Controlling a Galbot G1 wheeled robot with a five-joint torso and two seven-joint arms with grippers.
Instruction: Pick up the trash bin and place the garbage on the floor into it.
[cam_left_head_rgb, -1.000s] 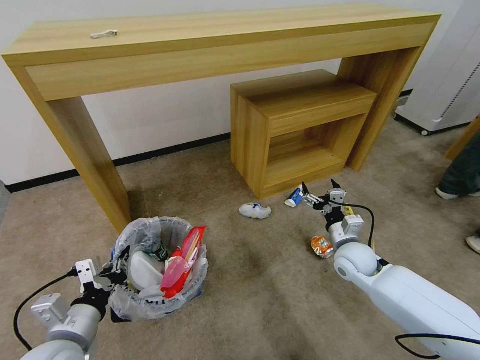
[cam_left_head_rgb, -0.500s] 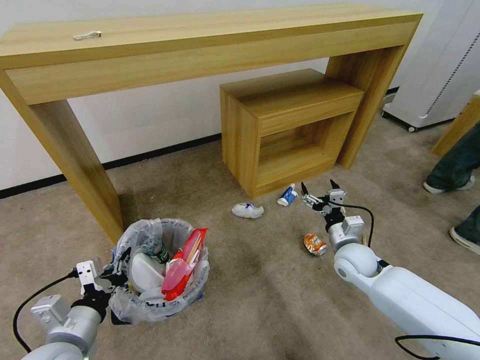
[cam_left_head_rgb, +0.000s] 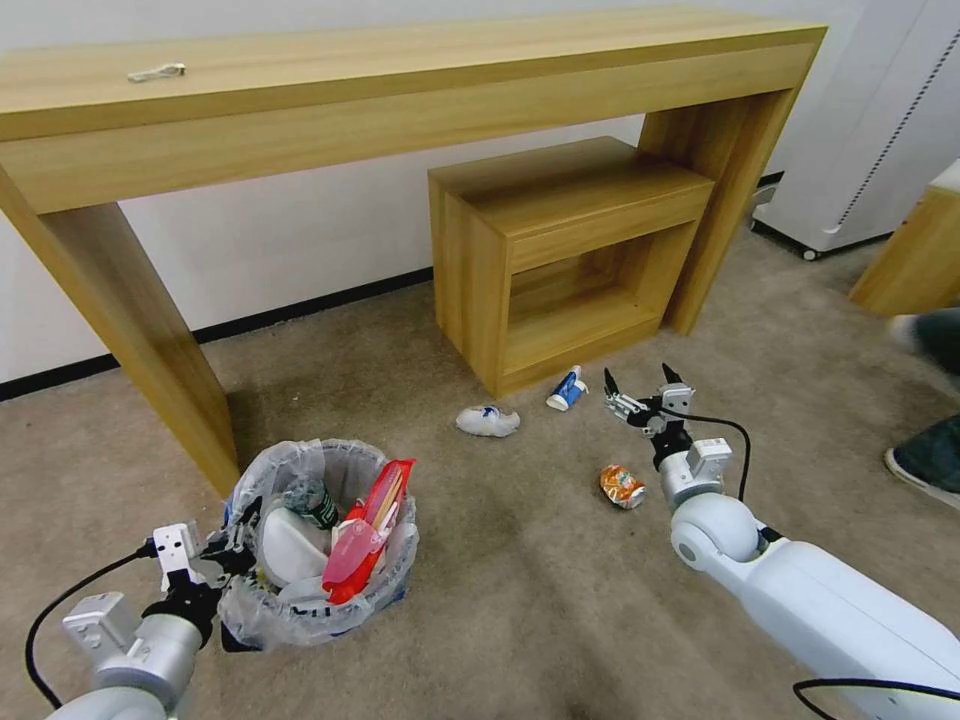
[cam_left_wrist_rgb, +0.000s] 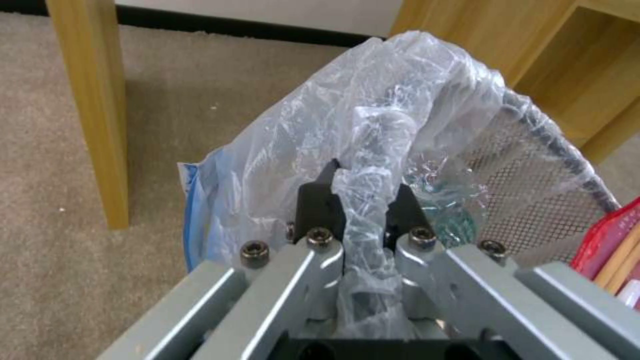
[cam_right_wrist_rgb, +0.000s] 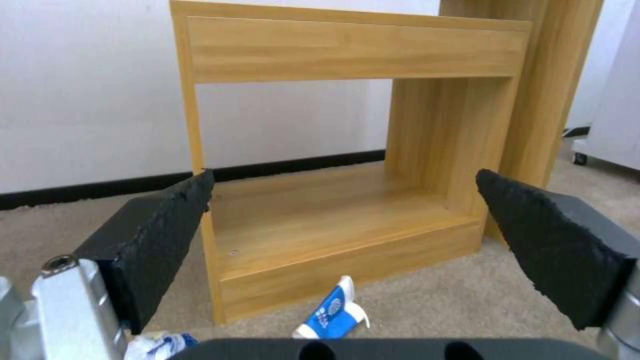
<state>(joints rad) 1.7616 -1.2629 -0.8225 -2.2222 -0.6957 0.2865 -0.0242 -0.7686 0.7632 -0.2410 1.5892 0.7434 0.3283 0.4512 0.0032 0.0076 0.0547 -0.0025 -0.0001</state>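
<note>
**Bin in one gripper, carton ahead of the other**

While the left gripper (cam_left_head_rgb: 222, 548) pinches the rim of the trash bin (cam_left_head_rgb: 318, 540), the right gripper (cam_left_head_rgb: 640, 392) hangs low over the floor (cam_left_head_rgb: 540, 600) with its jaws spread wide and nothing between them. In the left wrist view the black pads (cam_left_wrist_rgb: 319, 205) press together on a crinkly fold of the thin clear bag and the mesh wall under it.

The bin sits on the tan carpet near the leg of the long wooden table (cam_left_head_rgb: 400, 90). It is round, dark and full of little holes. Inside it lie a white slipper, a red wrapper and a small bottle.

The blue-white carton (cam_left_head_rgb: 566, 390) is the piece nearest the right gripper. It lies just beside the gripper, toward the robot's left, close to the low wooden shelf (cam_left_head_rgb: 560, 250). Its long side points slantwise toward that shelf, so I think the spread jaws would need to close across its narrow side. In the right wrist view it (cam_right_wrist_rgb: 330, 310) shows low down between the rough black pads (cam_right_wrist_rgb: 157, 235).

The crushed orange can (cam_left_head_rgb: 621, 486) lies near the right arm's wrist. The soft, crumpled white item with blue print (cam_left_head_rgb: 487, 420) lies farther left. The right arm is much nearer all three.
</note>
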